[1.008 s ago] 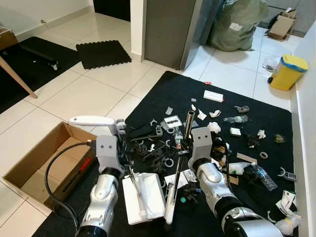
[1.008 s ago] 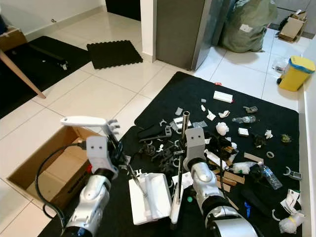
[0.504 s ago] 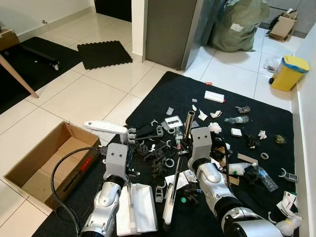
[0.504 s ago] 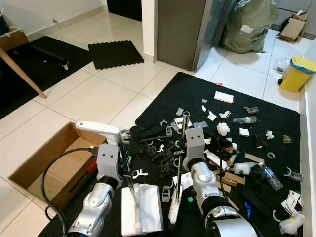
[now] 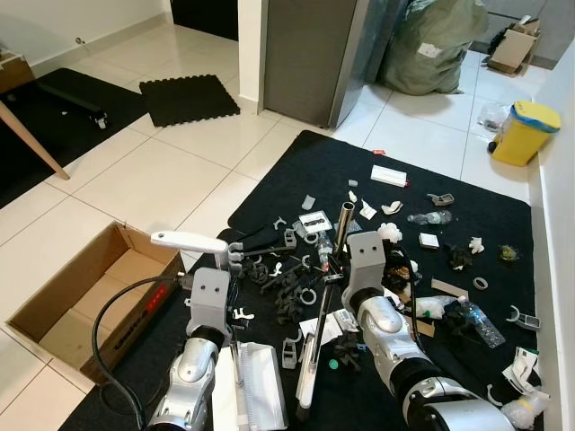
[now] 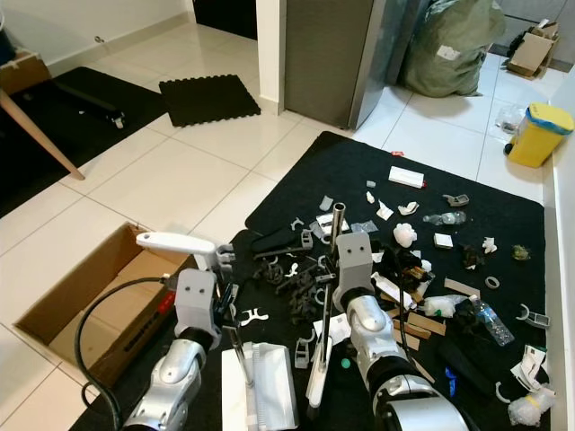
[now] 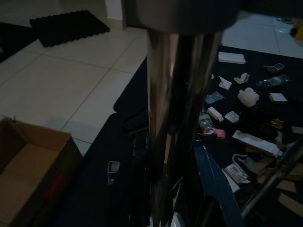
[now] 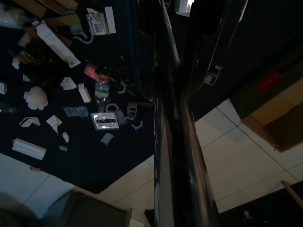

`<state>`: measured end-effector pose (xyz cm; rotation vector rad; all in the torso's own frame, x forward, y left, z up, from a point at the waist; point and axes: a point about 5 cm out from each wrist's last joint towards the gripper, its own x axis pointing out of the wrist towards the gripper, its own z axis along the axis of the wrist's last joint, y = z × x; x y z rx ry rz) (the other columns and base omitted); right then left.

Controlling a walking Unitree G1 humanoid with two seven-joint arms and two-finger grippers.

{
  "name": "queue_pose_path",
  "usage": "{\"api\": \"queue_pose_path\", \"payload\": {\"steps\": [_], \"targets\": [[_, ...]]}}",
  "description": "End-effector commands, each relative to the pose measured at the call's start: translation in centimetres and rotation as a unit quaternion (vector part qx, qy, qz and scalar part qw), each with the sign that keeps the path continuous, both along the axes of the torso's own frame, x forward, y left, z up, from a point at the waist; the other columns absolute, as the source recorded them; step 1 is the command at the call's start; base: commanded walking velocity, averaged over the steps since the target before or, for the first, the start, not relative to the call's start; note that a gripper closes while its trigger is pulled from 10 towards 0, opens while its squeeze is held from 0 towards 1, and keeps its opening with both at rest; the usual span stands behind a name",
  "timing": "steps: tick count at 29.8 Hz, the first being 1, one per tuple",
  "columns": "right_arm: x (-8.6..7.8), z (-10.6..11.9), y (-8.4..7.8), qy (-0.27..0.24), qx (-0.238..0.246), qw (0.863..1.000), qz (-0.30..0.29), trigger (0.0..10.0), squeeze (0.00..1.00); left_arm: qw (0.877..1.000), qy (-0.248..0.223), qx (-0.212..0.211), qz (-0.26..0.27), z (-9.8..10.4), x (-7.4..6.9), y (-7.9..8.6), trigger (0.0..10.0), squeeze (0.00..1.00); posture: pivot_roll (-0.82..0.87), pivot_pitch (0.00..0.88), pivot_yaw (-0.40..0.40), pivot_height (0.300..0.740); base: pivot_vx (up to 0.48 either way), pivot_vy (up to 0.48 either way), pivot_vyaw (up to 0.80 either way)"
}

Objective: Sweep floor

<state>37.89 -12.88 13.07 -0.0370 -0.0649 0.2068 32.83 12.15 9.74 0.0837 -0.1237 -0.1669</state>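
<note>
A black mat [image 5: 467, 193] is strewn with litter: a heap of black and grey plastic clips [image 5: 286, 285], papers, bottles and scraps. My left gripper [image 5: 230, 266] is shut on the thin rod of a long-handled white dustpan [image 5: 256, 404], whose white grip [image 5: 189, 240] sticks out above the wrist. The pan rests on the mat just short of the clip heap. My right gripper [image 5: 334, 269] is shut on the metal broom pole [image 5: 344, 220], which slants down to a white head [image 5: 305, 386] beside the pan. Both wrist views are dark, with the rod [image 7: 175, 118] and pole [image 8: 170, 142] close up.
An open cardboard box [image 5: 63, 305] lies on the white tiles left of the mat. Behind stand a grey cabinet [image 5: 310, 54], a green sack [image 5: 431, 40] and a yellow bin [image 5: 523, 130]. A wall runs along the right; a wooden table leg [image 5: 27, 135] is far left.
The left arm has shifted right toward the clip heap, and the dustpan has slid nearer to me and turned narrower. The right arm and broom have barely moved.
</note>
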Motion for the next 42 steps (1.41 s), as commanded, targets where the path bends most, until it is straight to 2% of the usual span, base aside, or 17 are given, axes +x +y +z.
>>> {"api": "queue_pose_path", "payload": {"steps": [1, 6, 9, 11, 12, 14, 16, 19, 25, 27, 29, 30, 33, 36, 39, 42], "targets": [[-0.3, -0.7, -0.2, 0.009, -0.002, 1.000, -0.003, 10.0, 0.00, 0.999, 0.039, 0.019, 0.023, -1.9, -0.6, 1.4, 10.0, 0.00, 0.08, 0.303, -0.042, 0.740, 0.000, 0.000, 0.00], [-0.3, -0.8, -0.2, 0.011, 0.000, 1.000, 0.003, 10.0, 0.00, 0.998, 0.038, 0.017, 0.044, -1.8, -0.5, 2.0, 10.0, 0.00, 0.08, 0.305, -0.042, 0.740, 0.000, 0.000, 0.00], [-0.3, -0.4, 0.3, 0.005, 0.021, 0.999, 0.024, 10.0, 0.00, 0.998, 0.031, 0.018, 0.050, -1.5, -0.4, 2.1, 10.0, 0.00, 0.09, 0.307, -0.040, 0.740, 0.000, 0.000, 0.00], [0.0, 0.8, 1.3, -0.020, 0.035, 0.998, 0.050, 10.0, 0.00, 0.998, 0.030, 0.020, 0.049, -1.5, -0.4, 2.0, 10.0, 0.00, 0.08, 0.307, -0.039, 0.740, 0.000, 0.000, 0.00], [0.0, 0.8, 1.3, -0.020, 0.035, 0.998, 0.050, 10.0, 0.00, 0.998, 0.030, 0.020, 0.049, -1.5, -0.4, 2.0, 10.0, 0.00, 0.08, 0.307, -0.039, 0.740, 0.000, 0.000, 0.00], [0.1, 1.4, 2.3, -0.030, 0.028, 0.996, 0.084, 10.0, 0.00, 0.998, 0.029, 0.019, 0.048, -1.6, -0.4, 2.0, 10.0, 0.00, 0.08, 0.305, -0.041, 0.740, 0.000, 0.000, 0.00], [0.0, 1.1, 2.6, -0.016, 0.018, 0.995, 0.099, 10.0, 0.00, 0.998, 0.029, 0.019, 0.047, -1.5, -0.4, 1.9, 10.0, 0.00, 0.08, 0.305, -0.041, 0.740, 0.000, 0.000, 0.00], [-1.0, -1.2, 3.3, 0.035, -0.014, 0.987, 0.159, 10.0, 0.00, 0.998, 0.026, 0.018, 0.048, -1.6, -0.3, 1.9, 10.0, 0.00, 0.08, 0.305, -0.043, 0.740, 0.000, 0.000, 0.00], [-1.6, -2.1, 3.5, 0.046, -0.023, 0.980, 0.193, 10.0, 0.00, 0.998, 0.026, 0.020, 0.050, -1.6, -0.2, 2.0, 10.0, 0.00, 0.08, 0.307, -0.041, 0.740, 0.000, 0.000, 0.00], [-1.5, -1.7, 3.1, 0.035, -0.019, 0.983, 0.177, 10.0, 0.00, 0.998, 0.026, 0.020, 0.050, -1.7, -0.2, 1.9, 10.0, 0.00, 0.08, 0.306, -0.040, 0.740, 0.000, 0.000, 0.00], [-0.7, 0.1, 2.5, -0.004, 0.010, 0.989, 0.149, 10.0, 0.00, 0.998, 0.027, 0.021, 0.050, -1.7, -0.2, 2.0, 10.0, 0.00, 0.08, 0.306, -0.040, 0.740, 0.000, 0.000, 0.00], [-0.7, 0.1, 2.5, -0.004, 0.010, 0.989, 0.149, 10.0, 0.00, 0.998, 0.027, 0.021, 0.050, -1.7, -0.2, 2.0, 10.0, 0.00, 0.08, 0.306, -0.040, 0.740, 0.000, 0.000, 0.00], [0.1, 2.9, 2.4, -0.056, 0.030, 0.987, 0.145, 10.0, 0.00, 0.998, 0.027, 0.021, 0.049, -1.7, -0.2, 2.0, 10.0, 0.00, 0.08, 0.306, -0.039, 0.740, 0.000, 0.000, 0.00], [0.4, 4.6, 2.4, -0.085, 0.033, 0.984, 0.151, 10.0, 0.00, 0.998, 0.027, 0.021, 0.050, -1.7, -0.2, 2.0, 10.0, 0.00, 0.08, 0.306, -0.040, 0.740, 0.000, 0.000, 0.00], [0.5, 5.4, 2.5, -0.102, 0.038, 0.982, 0.157, 10.0, 0.00, 0.998, 0.026, 0.021, 0.049, -1.7, -0.2, 2.0, 10.0, 0.00, 0.08, 0.307, -0.041, 0.740, 0.000, 0.000, 0.00], [0.4, 5.1, 2.6, -0.101, 0.038, 0.982, 0.156, 10.0, 0.00, 0.998, 0.025, 0.021, 0.049, -1.7, -0.2, 2.0, 10.0, 0.00, 0.08, 0.308, -0.039, 0.740, 0.000, 0.000, 0.00]]}}
